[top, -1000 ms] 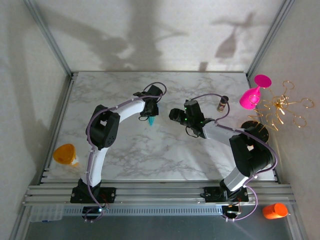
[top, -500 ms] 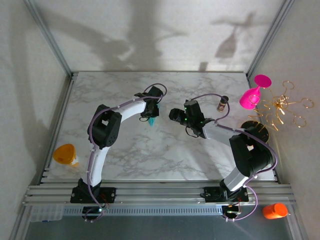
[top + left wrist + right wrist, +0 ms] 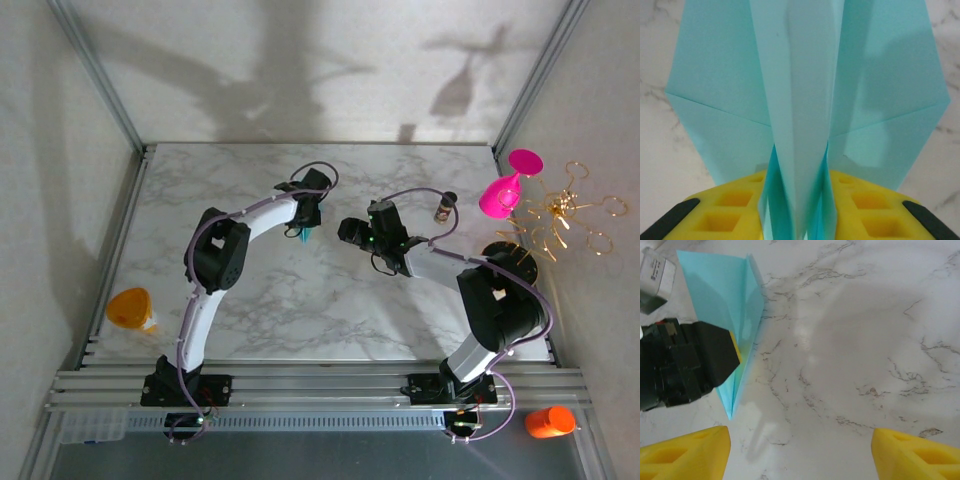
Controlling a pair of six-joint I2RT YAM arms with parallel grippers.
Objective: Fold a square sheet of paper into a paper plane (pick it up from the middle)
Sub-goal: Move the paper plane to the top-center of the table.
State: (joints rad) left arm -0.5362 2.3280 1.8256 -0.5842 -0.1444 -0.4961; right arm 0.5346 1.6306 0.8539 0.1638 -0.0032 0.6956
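Note:
The paper plane (image 3: 805, 75) is a teal-blue dart. Its centre ridge runs down between the yellow fingers (image 3: 865, 200) of my left gripper (image 3: 799, 212), and its folded layers splay out to touch both fingers. In the top view a small teal tip of the plane (image 3: 302, 237) shows under the left gripper (image 3: 304, 222) at mid-table. From the right wrist the plane (image 3: 735, 305) stands on edge over the marble with its nose pointing down-left, and the black left gripper (image 3: 690, 365) is clamped on its side. My right gripper (image 3: 345, 230) (image 3: 800, 450) stands open just right of it, with nothing between its fingers.
A pink goblet (image 3: 505, 190) and a gold wire stand (image 3: 565, 210) sit at the right edge, with a small bottle (image 3: 441, 208) near them. An orange cup (image 3: 130, 308) lies at the left edge. Bare marble table (image 3: 300, 300) spreads in front of both grippers.
The left gripper has shifted slightly toward the back of the table and its elbow has moved right. Less of the teal plane shows beneath it. The right arm has not moved.

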